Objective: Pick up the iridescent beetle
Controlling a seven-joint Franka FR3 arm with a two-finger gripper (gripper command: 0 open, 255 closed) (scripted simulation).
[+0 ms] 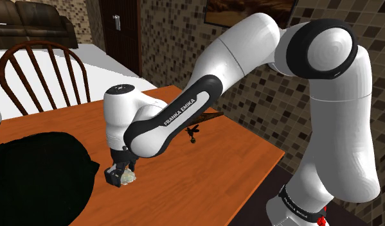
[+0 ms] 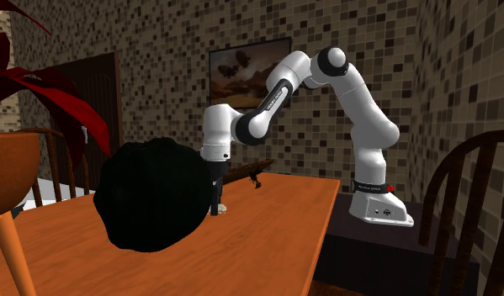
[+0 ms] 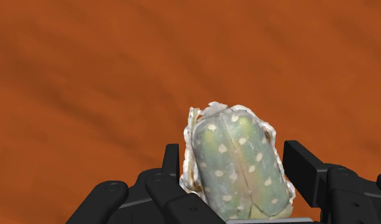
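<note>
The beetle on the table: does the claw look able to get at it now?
Probably yes. The claw is down at the table, around the pale spotted beetle, and nothing lies between them; the black lump sits aside.

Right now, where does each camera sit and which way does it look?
Shoulder view: beside the robot, looking down over the table; white arm reaches to the gripper.
Second exterior view: low across the table, facing arm and stand past a black lump.
Wrist view: on the hand, looking down at the beetle; gripper flanks it.
Both exterior views share arm and table.
</note>
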